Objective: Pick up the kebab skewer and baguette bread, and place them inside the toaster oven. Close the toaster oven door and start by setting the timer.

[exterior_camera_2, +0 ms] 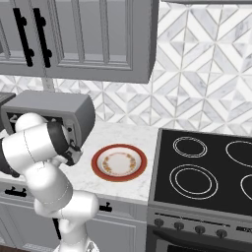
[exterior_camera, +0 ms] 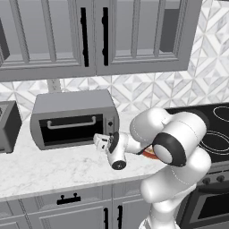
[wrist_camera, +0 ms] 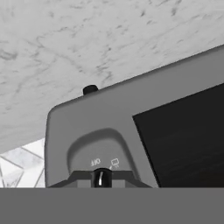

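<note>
The toaster oven [exterior_camera: 67, 107] stands on the marble counter, and its door [exterior_camera: 71, 130] of black glass with a grey bar handle is closed. My gripper [exterior_camera: 102, 141] is at the knob panel on the oven's right end. In the hand view the oven [wrist_camera: 87, 127] appears rolled over, with the dark door glass [wrist_camera: 183, 140] at the right. A small black knob [wrist_camera: 101, 177] sits between my gripper's [wrist_camera: 101, 180] two dark fingertips [wrist_camera: 78, 178], which are shut on it. The kebab skewer and the baguette bread are hidden.
A red-rimmed plate [exterior_camera_2: 119, 162] lies bare on the counter between the oven [exterior_camera_2: 54, 110] and the black cooktop [exterior_camera_2: 206, 167]. A smaller dark-grey appliance [exterior_camera: 8, 127] stands left of the oven. Grey wall cabinets [exterior_camera: 89, 36] hang above.
</note>
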Robot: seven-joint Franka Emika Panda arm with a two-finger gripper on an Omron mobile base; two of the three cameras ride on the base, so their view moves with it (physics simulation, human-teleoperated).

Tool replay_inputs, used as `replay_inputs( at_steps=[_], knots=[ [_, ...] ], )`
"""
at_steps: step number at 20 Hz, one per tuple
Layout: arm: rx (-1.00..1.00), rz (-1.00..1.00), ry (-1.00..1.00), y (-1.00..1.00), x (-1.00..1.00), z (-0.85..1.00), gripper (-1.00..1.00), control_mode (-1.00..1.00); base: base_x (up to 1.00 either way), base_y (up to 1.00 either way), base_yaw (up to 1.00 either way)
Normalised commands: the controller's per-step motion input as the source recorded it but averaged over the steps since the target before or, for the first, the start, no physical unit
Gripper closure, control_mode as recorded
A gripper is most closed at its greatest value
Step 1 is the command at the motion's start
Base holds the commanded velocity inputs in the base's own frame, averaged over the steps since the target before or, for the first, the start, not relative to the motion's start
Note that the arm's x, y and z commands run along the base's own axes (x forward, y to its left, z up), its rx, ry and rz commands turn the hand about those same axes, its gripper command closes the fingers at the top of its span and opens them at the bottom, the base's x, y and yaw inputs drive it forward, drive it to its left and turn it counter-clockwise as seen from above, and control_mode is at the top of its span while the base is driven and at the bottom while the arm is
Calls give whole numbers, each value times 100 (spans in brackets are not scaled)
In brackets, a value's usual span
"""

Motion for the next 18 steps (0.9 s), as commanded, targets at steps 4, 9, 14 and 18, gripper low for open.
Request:
replay_inputs(
  at_steps=[4, 9, 14, 18],
  knots=[
    [20, 0, -1, 0, 60, 34, 100, -100, 0, 0, 0],
    [22, 0, 0, 0, 62, 44, 100, -100, 0, 0, 0],
    [21, -1, 0, 0, 70, 47, 100, -100, 0, 0, 0],
    [20, -2, 0, 0, 80, 52, 100, -100, 0, 0, 0]
  ],
)
